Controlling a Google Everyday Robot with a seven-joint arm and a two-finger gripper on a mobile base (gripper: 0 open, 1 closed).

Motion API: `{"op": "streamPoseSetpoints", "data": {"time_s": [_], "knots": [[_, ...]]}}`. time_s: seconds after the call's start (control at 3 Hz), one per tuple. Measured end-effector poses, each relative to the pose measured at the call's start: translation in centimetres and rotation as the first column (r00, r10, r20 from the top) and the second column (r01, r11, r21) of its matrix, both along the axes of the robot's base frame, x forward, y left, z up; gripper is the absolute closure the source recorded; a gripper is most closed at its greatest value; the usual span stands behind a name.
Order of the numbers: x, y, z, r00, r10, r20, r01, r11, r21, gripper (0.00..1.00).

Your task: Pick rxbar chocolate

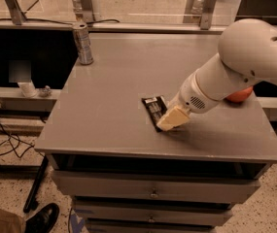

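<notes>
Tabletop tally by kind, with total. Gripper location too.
Snack bar: 1, the rxbar chocolate
Can: 1, the silver can, upright at the far left corner
Fruit: 1, the apple, partly hidden behind the arm
Total: 3
The gripper is down at the bar's near end.

The rxbar chocolate (152, 108) is black with whitish print and lies on a plain matte grey desk (113, 96). The tool (172, 119) is pale cream-yellow and sits over the bar's near end, at the tip of a glossy white arm (247, 57). A silver can (83, 43) with faint banding stands at the far left corner. An orange-red apple (239, 95) shows behind the arm on the right. The floor (274, 212) is speckled beige, with a black shoe (43, 218) near left.
</notes>
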State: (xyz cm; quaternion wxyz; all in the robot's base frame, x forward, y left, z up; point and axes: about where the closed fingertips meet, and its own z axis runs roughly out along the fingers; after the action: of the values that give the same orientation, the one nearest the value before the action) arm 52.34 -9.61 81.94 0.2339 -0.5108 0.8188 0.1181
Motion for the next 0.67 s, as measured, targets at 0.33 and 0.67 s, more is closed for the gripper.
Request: {"op": "streamPoseSetpoints", "data": {"time_s": [0.33, 0.67], "knots": [[0.00, 0.00, 0.70, 1.0000, 0.000, 0.000, 0.000, 1.000, 0.000, 0.88], [0.26, -0.61, 0.49, 0.9995, -0.025, -0.016, 0.025, 1.000, -0.010, 1.00]]}}
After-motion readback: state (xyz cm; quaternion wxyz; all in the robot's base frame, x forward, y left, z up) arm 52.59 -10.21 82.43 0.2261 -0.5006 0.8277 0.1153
